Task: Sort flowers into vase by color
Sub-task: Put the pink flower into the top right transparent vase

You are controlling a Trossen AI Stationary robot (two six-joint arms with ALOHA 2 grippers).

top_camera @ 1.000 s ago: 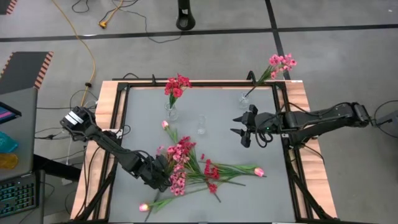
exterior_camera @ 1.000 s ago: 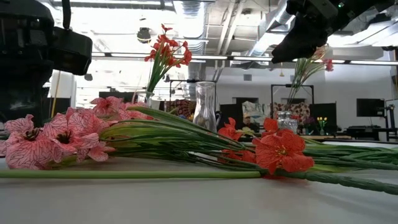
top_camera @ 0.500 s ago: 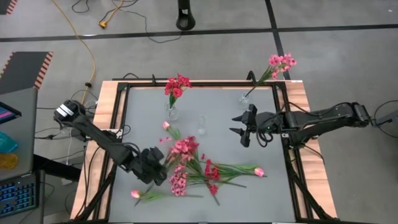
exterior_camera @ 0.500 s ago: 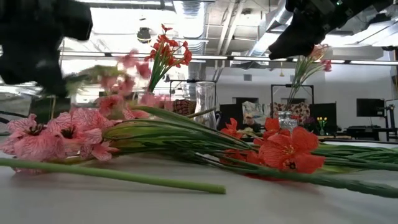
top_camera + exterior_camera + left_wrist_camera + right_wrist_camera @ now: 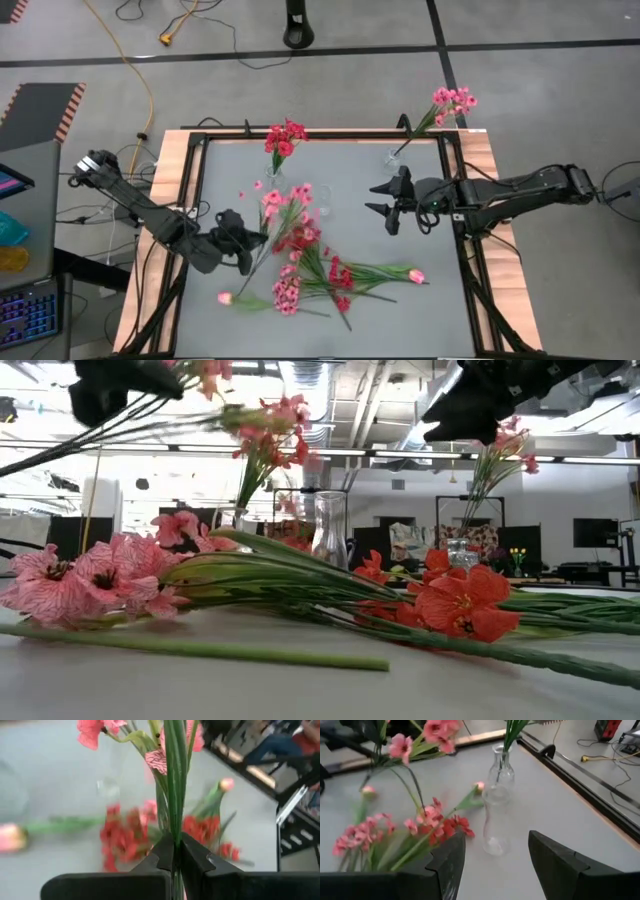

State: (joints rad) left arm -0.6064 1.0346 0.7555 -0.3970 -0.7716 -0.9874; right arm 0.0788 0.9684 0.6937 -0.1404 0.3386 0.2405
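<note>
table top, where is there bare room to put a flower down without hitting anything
Bare grey table lies along the right side, below the open right tool and past the pale pink bud. The strip between the red-flower glass vase and the pink-flower glass vase is also free. The lower centre is crowded with the pile of green-stemmed flowers.

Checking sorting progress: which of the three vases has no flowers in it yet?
The middle glass vase, standing empty between the red-flower vase and the pink-flower vase.
</note>
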